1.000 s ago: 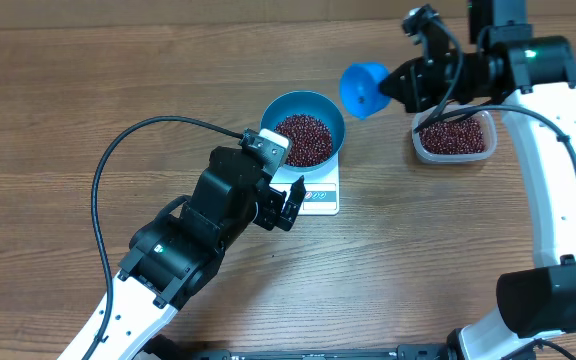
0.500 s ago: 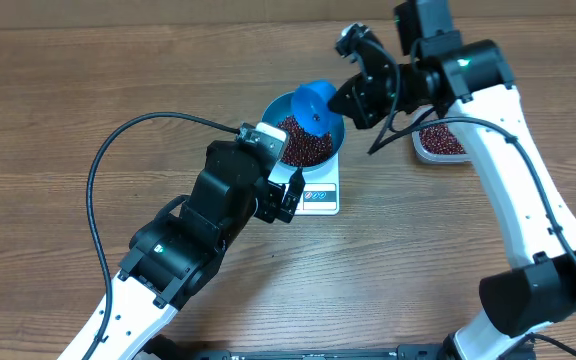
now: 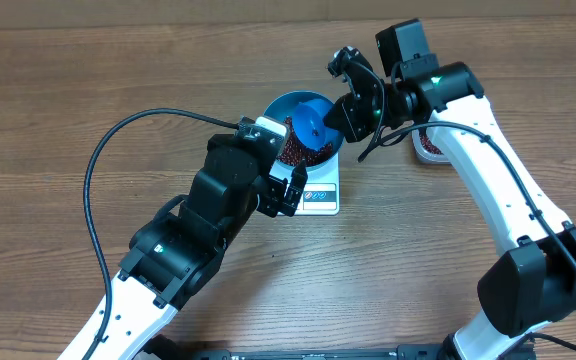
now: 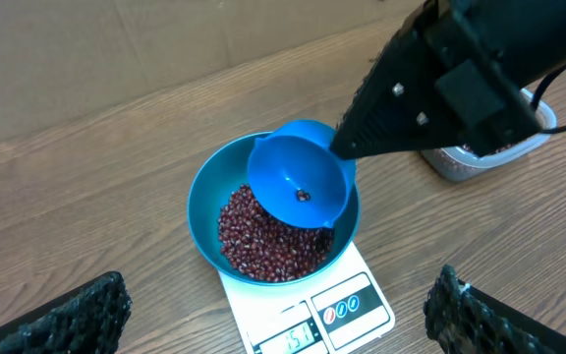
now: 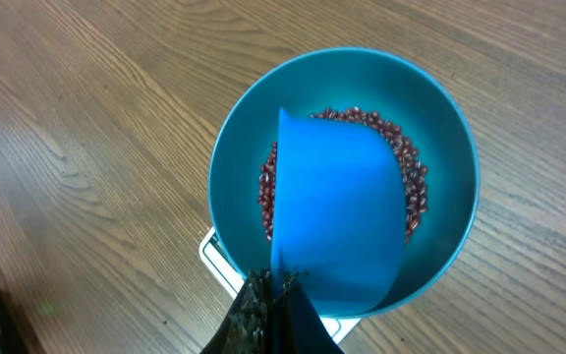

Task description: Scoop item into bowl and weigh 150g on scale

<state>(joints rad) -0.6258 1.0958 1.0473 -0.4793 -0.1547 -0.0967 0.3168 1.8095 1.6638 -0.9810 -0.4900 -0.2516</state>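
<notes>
Two vessels hold beans [image 3: 295, 152]: the blue bowl [image 3: 274, 108], which sits on the scale [image 3: 321, 197], and a clear container [image 3: 428, 148] off to the right on the table [image 3: 58, 90]. The bowl's heap covers its floor and climbs partway up the wall. A blue scoop [image 3: 311, 122] hangs tipped over the bowl, its mouth turned toward the left wrist camera. That view shows it nearly bare inside, with one bean, perhaps two, near the bottom. From the right wrist the scoop's back covers the middle of the heap, so beans show only as a crescent around it.

The container is mostly hidden under the right arm in the overhead view. The left wrist view catches only part of it behind the right gripper [image 3: 338, 117], with red-brown contents showing through. The scoop's handle is out of sight within the right fingers [image 5: 263, 320]. The scale's display shows digits, too small to read surely, and its near edge is cut off in the left wrist view.

The right jaws are clenched on the scoop, just above the bowl's right rim. The left gripper [image 3: 286, 192] stands spread wide, grasping nothing, at the near-left side of the scale. Bowl and beans lie ahead of its fingers [image 4: 67, 320], apart from them.
</notes>
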